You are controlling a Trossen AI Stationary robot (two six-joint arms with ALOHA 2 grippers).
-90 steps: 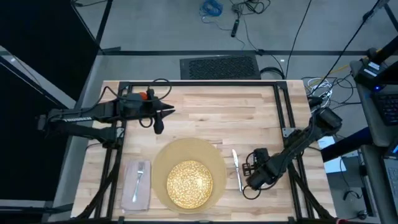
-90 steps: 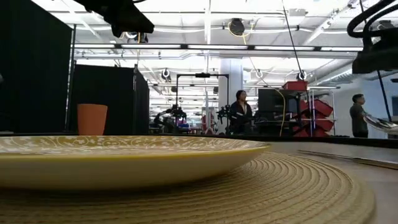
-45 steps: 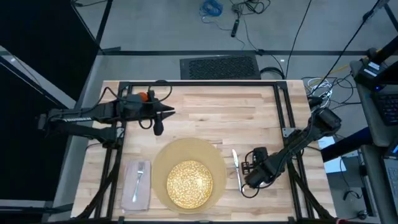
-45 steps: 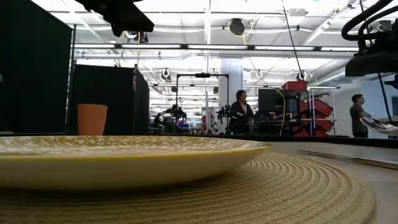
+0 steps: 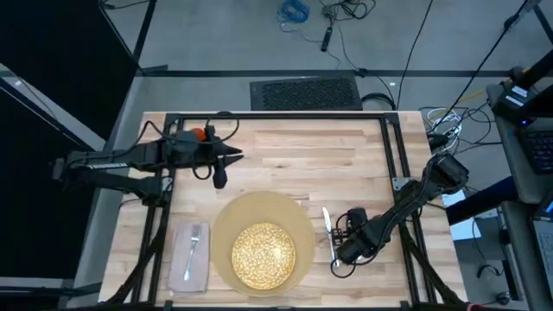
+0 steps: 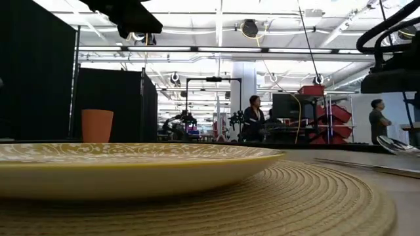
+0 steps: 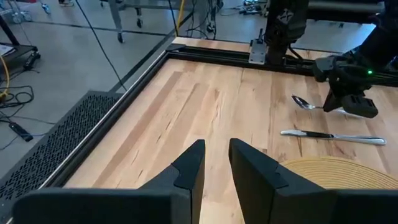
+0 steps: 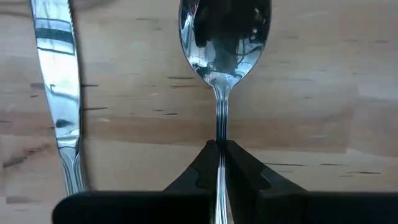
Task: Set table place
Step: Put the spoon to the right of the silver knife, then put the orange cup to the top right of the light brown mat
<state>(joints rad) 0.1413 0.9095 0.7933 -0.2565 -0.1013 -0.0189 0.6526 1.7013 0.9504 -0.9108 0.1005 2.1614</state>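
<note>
The right pincer (image 8: 221, 163) grips the spoon (image 8: 224, 37) by its handle, low over the desk (image 5: 285, 155) beside the knife (image 8: 57, 93). It should lower the spoon flat and parallel to the knife before letting go. The left pincer (image 7: 214, 163) waits slightly open and empty.

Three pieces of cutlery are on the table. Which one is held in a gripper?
The spoon: the right gripper is shut on its handle. The knife lies free beside it, right of the mat, and the fork rests on the napkin.
</note>
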